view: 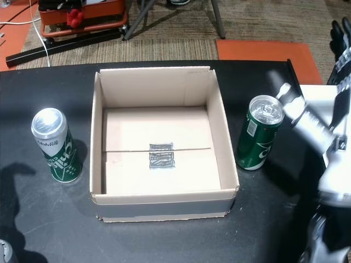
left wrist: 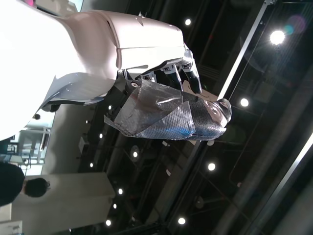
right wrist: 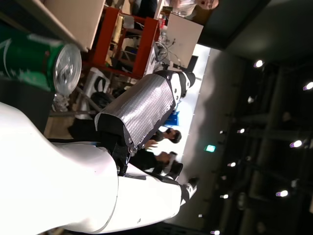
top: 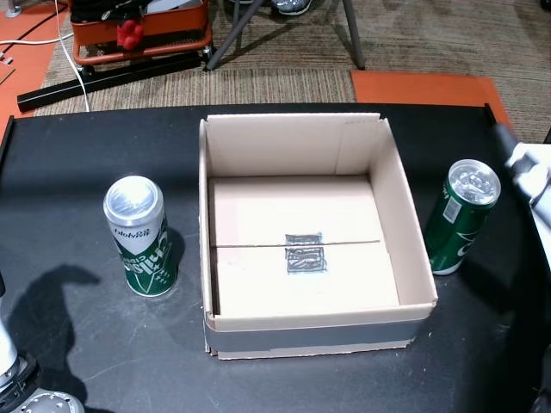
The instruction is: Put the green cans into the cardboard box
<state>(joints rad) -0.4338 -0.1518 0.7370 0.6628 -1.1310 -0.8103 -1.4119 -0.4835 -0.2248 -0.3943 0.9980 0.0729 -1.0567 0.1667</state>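
right hand [view: 329,137] holds nothing, digits spread, with the near green can [view: 259,133] upright just off its fingertips, beside the cardboard box [view: 164,205]. recommend a level side wrap mid-body. left hand [left wrist: 171,112]: fingers partly curled, empty.

looks like a robotics lab / demo hall | black table [top: 86,344] on carpet, orange equipment cart [top: 138,34] just behind it | dark ceiling with spotlights [left wrist: 277,37] | people [right wrist: 156,156] standing beyond the table
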